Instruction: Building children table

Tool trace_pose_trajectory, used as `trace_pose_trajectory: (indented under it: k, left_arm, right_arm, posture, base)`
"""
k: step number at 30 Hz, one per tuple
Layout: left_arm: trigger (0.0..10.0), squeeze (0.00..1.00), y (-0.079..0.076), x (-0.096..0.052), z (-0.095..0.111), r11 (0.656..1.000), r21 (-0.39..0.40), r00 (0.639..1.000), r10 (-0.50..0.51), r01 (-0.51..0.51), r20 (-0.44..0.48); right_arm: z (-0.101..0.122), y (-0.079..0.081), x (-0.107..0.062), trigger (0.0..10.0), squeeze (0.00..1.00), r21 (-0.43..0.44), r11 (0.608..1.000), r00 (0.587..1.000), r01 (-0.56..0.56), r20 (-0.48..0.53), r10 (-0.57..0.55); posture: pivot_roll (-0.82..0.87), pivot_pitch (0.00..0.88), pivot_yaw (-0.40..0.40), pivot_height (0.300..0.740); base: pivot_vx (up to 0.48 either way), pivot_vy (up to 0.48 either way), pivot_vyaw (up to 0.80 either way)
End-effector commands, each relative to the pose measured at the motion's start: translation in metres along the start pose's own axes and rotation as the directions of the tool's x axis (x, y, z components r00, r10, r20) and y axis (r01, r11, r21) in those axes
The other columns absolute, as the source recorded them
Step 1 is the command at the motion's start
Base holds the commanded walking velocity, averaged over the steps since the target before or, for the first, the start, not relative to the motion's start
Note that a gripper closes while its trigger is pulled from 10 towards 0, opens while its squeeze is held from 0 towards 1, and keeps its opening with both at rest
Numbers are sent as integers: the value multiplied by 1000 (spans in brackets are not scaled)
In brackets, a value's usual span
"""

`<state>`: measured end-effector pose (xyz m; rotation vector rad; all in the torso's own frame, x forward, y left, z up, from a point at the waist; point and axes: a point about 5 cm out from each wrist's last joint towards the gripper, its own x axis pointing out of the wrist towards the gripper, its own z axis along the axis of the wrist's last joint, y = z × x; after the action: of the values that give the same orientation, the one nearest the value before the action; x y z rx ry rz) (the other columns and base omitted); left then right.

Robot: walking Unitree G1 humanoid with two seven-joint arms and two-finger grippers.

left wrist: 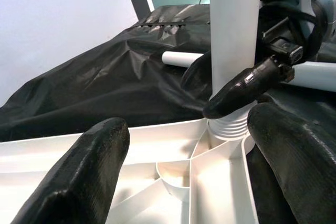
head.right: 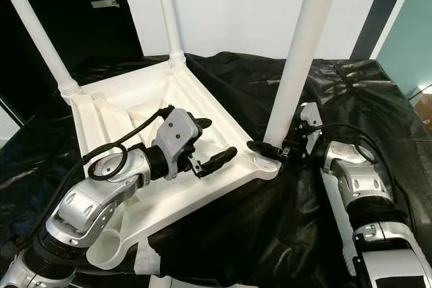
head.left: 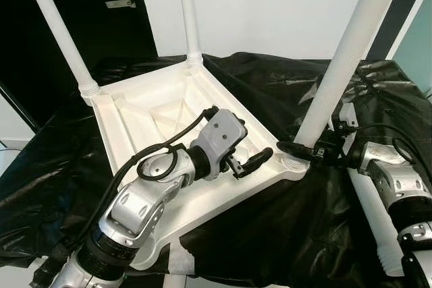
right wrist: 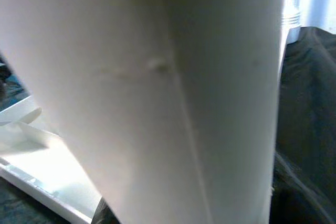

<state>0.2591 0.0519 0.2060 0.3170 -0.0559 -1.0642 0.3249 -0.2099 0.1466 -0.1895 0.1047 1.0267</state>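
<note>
Left pincer (head.left: 251, 162) is hovering with fingers apart over the ribbed underside of the white tabletop (head.left: 145, 109), which is lying upside down on black sheeting (head.left: 270, 234). Right pincer (head.left: 305, 151) is sitting clamped around the base of the near leg (head.left: 347, 55), which is standing upright in the tabletop's corner socket. Two more legs (head.left: 57, 28) are standing in the far corners, and a loose leg (head.left: 374, 217) is lying on the sheeting beside the right arm.
</note>
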Motion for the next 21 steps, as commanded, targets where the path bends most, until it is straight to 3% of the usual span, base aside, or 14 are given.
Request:
trace_pose_trajectory:
  k: [1, 13, 19, 21]
  left_arm:
    - [10000, 0, -2, -3, 0, 999, 2, 999, -46, 46, -5]
    - [10000, 0, -4, -2, -1, 998, -5, 998, -57, 57, -8]
    - [10000, 0, -6, 0, 0, 998, -7, 998, -67, 67, -6]
    - [10000, 0, -6, 1, 0, 998, -13, 998, -61, 61, 0]
  right_arm:
    - [-38, 18, -1, 10000, 0, 182, 979, 987, -94, -111, 116]
    - [-39, 16, -5, 10000, 0, 215, 969, 988, -119, -70, 137]
    - [-36, 7, 0, 10000, 0, 226, 973, 997, -38, -62, 54]
    - [-37, 4, 15, 10000, 0, 235, 966, 992, 105, -87, -87]
  posture:
    - [-14, 13, 40, 740]
    - [-19, 14, 52, 740]
    - [-23, 14, 49, 740]
    - [-23, 19, 39, 740]
  base:
    - [0, 0, 0]
    - [0, 0, 0]
    - [0, 0, 0]
    - [0, 0, 0]
